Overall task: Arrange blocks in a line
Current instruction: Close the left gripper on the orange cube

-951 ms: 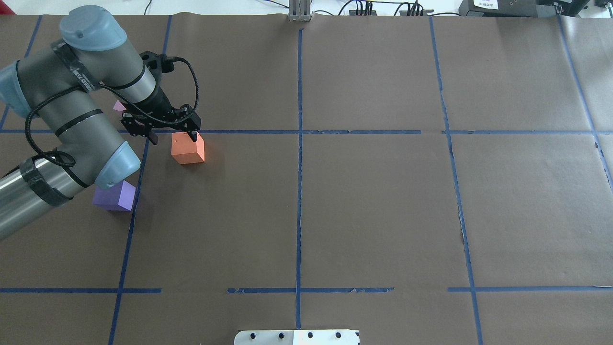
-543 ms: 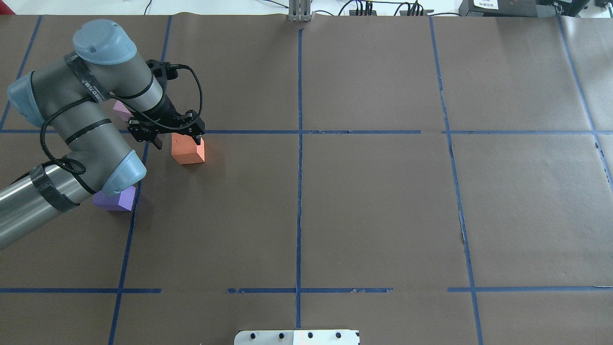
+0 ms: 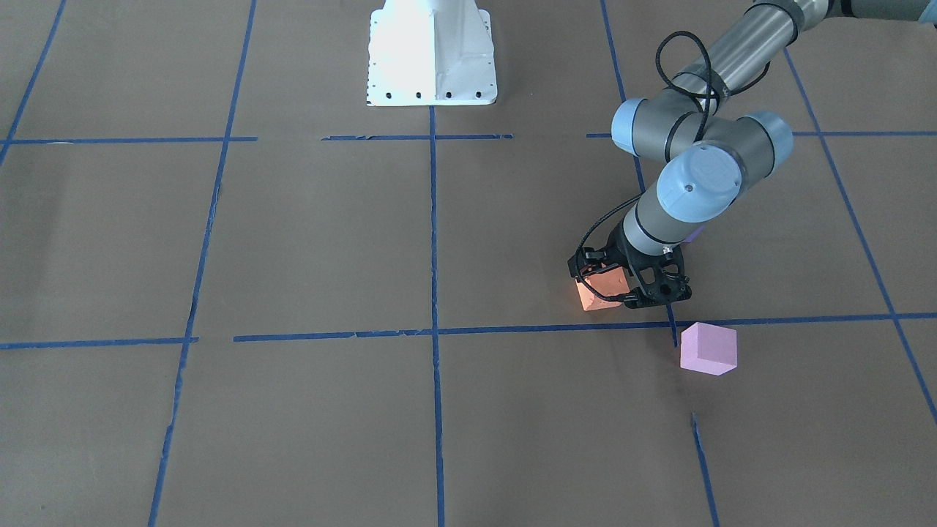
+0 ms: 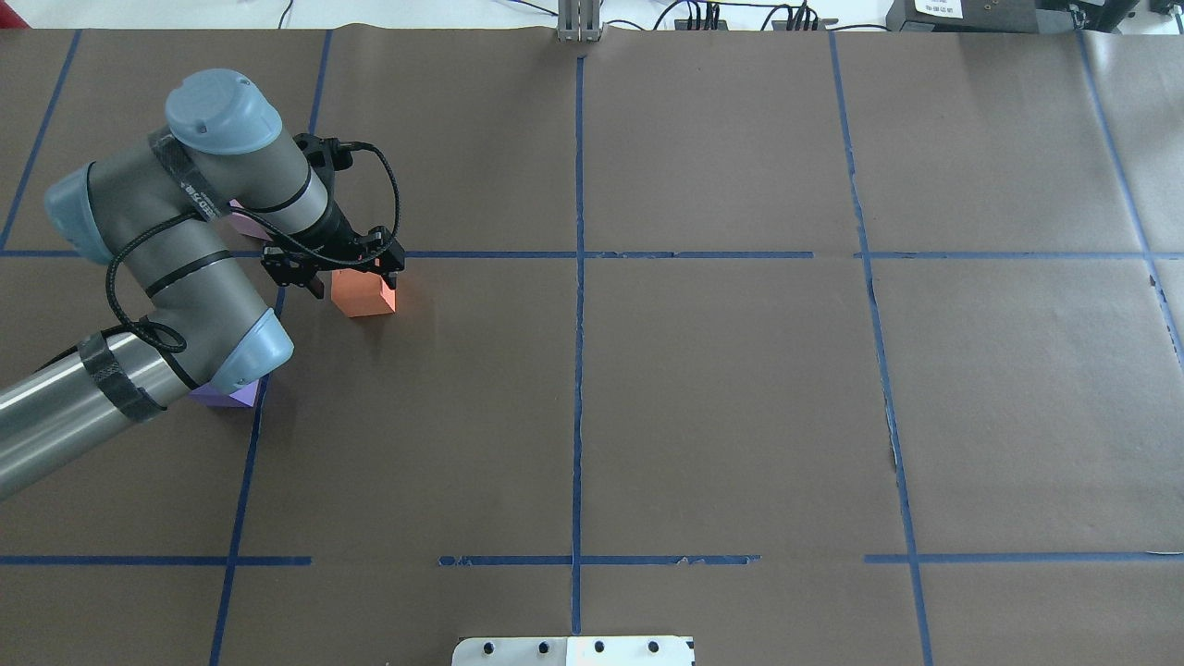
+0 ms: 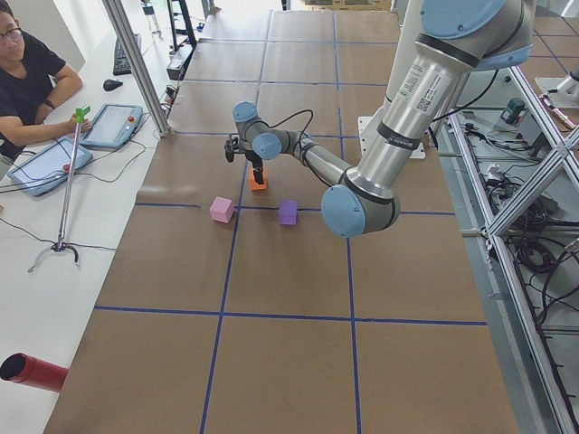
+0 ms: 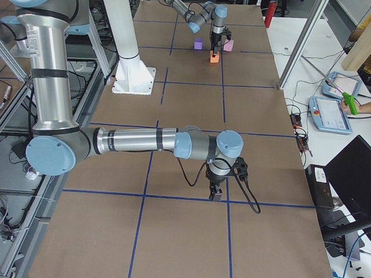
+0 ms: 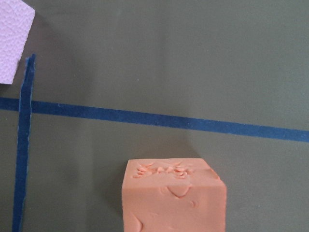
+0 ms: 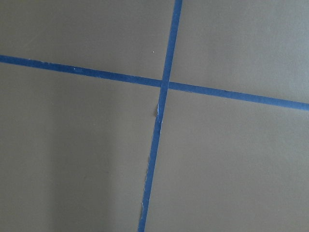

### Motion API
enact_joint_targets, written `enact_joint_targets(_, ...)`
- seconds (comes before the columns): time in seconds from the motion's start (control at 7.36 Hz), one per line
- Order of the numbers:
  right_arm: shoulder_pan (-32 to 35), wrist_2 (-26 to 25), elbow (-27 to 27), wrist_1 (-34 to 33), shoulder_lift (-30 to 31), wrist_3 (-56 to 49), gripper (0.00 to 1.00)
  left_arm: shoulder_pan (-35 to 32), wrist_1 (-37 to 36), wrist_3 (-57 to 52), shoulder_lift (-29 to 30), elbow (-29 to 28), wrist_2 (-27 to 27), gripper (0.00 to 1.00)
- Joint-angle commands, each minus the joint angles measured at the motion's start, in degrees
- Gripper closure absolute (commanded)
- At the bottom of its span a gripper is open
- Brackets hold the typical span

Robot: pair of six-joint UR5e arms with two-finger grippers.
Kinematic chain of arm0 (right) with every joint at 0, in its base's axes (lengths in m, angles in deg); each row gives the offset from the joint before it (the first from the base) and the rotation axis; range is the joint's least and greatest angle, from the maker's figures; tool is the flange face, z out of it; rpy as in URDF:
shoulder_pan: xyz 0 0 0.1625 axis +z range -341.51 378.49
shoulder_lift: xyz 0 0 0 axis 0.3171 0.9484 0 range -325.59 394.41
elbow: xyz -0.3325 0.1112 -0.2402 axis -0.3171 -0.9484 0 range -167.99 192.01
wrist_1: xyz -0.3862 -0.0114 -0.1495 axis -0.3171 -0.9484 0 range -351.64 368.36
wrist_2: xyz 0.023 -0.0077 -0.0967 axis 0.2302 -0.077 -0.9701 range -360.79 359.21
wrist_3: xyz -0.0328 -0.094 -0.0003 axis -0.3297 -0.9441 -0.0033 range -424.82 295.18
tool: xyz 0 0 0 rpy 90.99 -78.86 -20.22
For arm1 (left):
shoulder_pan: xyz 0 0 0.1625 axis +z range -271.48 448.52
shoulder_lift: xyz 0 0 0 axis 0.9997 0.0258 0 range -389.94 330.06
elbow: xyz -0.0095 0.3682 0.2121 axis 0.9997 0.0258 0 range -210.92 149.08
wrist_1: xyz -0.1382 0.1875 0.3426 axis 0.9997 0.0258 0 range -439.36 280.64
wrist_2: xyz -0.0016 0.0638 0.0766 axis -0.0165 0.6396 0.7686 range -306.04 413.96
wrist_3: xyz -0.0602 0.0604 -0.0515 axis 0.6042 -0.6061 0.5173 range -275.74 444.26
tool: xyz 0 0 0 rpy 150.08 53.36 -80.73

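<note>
The orange block (image 4: 365, 296) lies on the brown paper just below a blue tape line; it also shows in the front view (image 3: 596, 294) and at the bottom of the left wrist view (image 7: 174, 198). My left gripper (image 4: 351, 274) is open and low over its far top edge, one finger (image 4: 392, 271) at its corner. The pink-lilac block (image 3: 708, 348) sits beyond it, largely hidden by the arm in the overhead view (image 4: 244, 221). The purple block (image 4: 227, 396) is mostly hidden under my left elbow. My right gripper (image 6: 215, 194) shows only in the exterior right view; I cannot tell its state.
The white robot base plate (image 3: 432, 51) stands at mid-table on the robot's side. Blue tape lines (image 4: 578, 370) grid the paper. An operator (image 5: 27, 81) sits beyond the table's far edge with tablets; a red cylinder (image 5: 32, 372) lies off the table's edge.
The left arm has swung further over the table and the open gripper has sunk closer onto the orange block. The elbow now hides more of the purple block.
</note>
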Motion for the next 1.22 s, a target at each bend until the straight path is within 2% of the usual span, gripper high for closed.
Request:
enact_joint_targets(0.0,0.0,0.0,0.09,0.0,0.0,0.04,0.0,0.27,2.12,0.64,0.08,-1.56,0.2,0.0)
enact_joint_targets(1.09,0.0,0.0,0.0,0.0,0.0,0.04,0.0,0.62,5.38,1.69,1.14,-4.2,3.1,0.0)
